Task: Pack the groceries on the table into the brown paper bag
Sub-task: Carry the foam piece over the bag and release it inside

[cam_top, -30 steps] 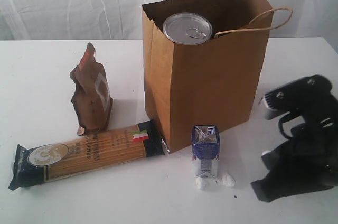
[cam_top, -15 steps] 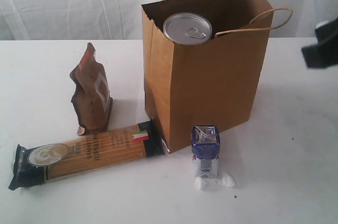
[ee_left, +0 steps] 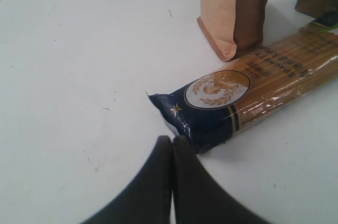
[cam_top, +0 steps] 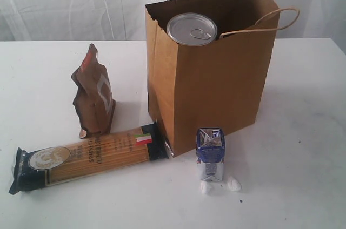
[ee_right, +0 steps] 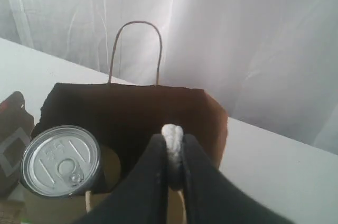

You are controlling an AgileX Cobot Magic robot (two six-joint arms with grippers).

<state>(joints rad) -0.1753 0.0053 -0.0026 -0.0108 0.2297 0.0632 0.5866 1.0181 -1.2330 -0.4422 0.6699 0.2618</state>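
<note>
The brown paper bag (cam_top: 216, 88) stands upright at the back of the table (cam_top: 43, 72), with a silver pull-tab can (cam_top: 192, 28) showing at its rim. To its left stands the brown pouch (cam_top: 94, 94). The spaghetti packet (cam_top: 86, 156) lies in front, and the small blue carton (cam_top: 210, 153) is upright by the bag's front corner. My left gripper (ee_left: 172, 140) is shut and empty, held well above the table. My right gripper (ee_right: 172, 140) hangs high in front of the bag, shut on a small white lump (ee_right: 172, 129). Neither gripper shows in the exterior view.
Two small white crumbs (cam_top: 233, 184) lie on the table by the carton's base. One twisted bag handle (cam_top: 270, 21) droops over the right rim, the other (ee_right: 134, 28) stands up at the back. A white curtain hangs behind the table.
My right arm was low at the table's front right a second ago. It has since lifted up and out of the exterior view. The groceries and the bag have not moved.
</note>
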